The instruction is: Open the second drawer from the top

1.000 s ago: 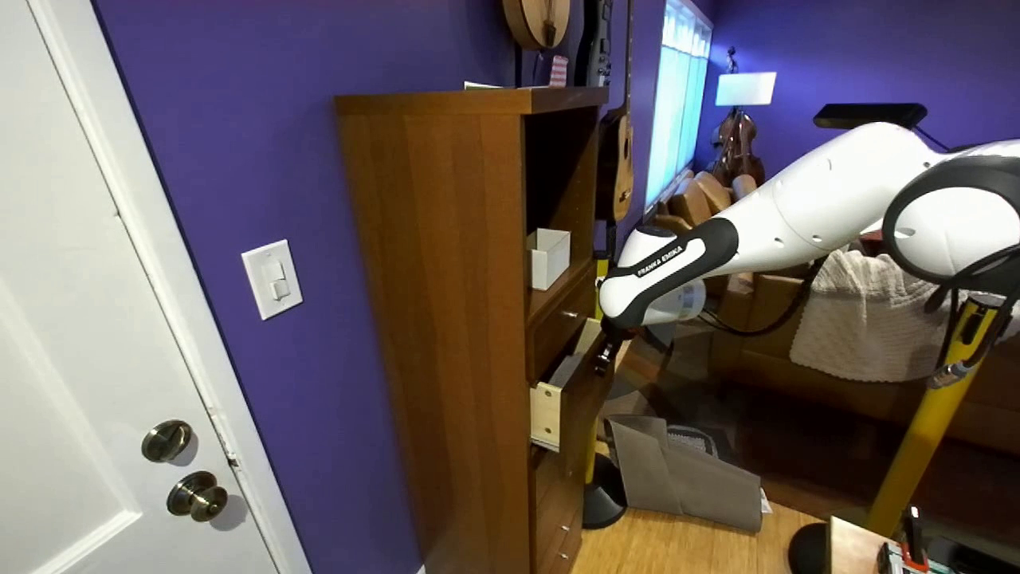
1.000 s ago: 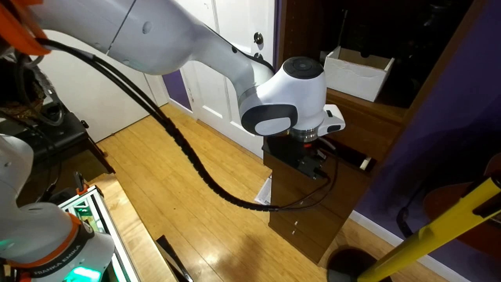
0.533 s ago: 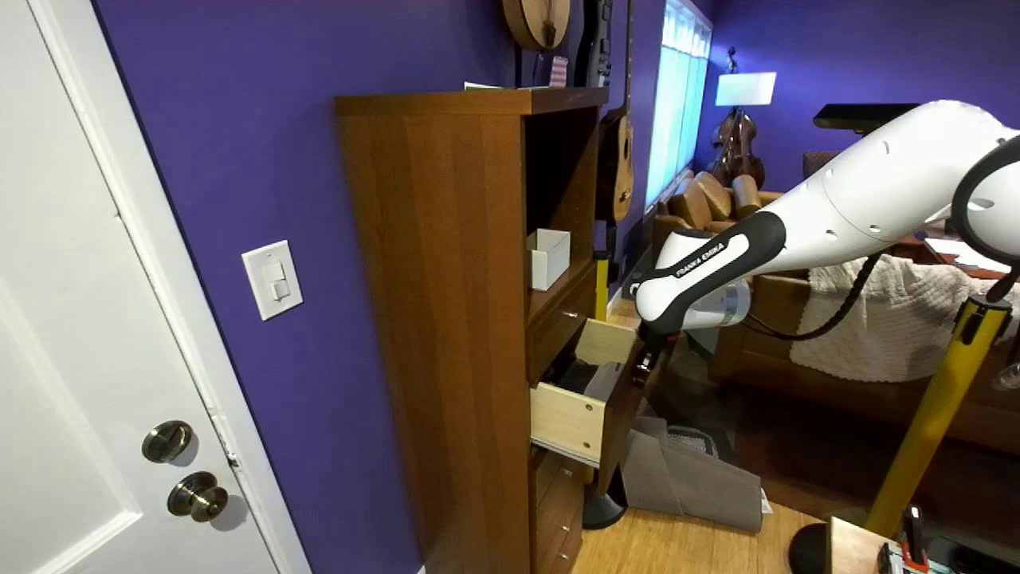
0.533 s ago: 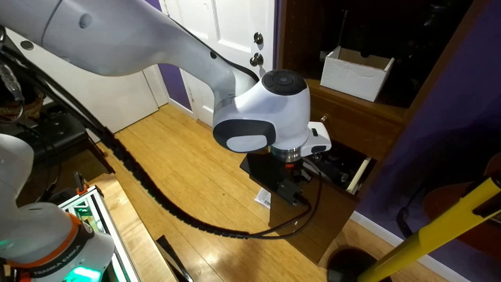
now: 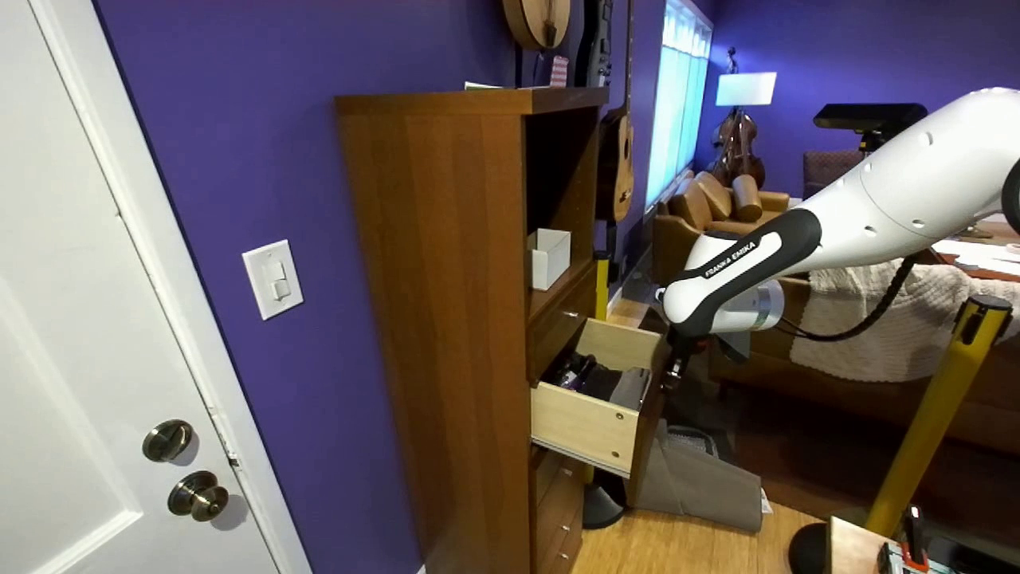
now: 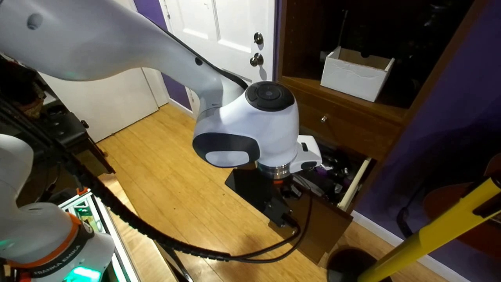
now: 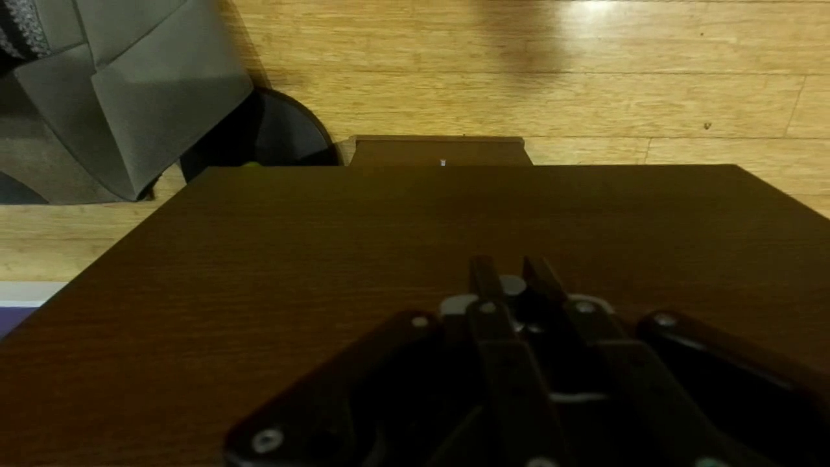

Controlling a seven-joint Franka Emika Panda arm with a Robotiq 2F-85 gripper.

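Just outside the open drawer (image 5: pixel 586 424), the fingers (image 7: pixel 484 280) pinch the round knob (image 7: pixel 513 285) on its front.

Drawer (image 6: pixel 355 184) partly hidden behind the arm (image 6: pixel 270 135) in an exterior view

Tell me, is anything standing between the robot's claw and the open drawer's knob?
Nothing visible does: in the wrist view, the gripper has the knob between its fingers, right at the drawer front.
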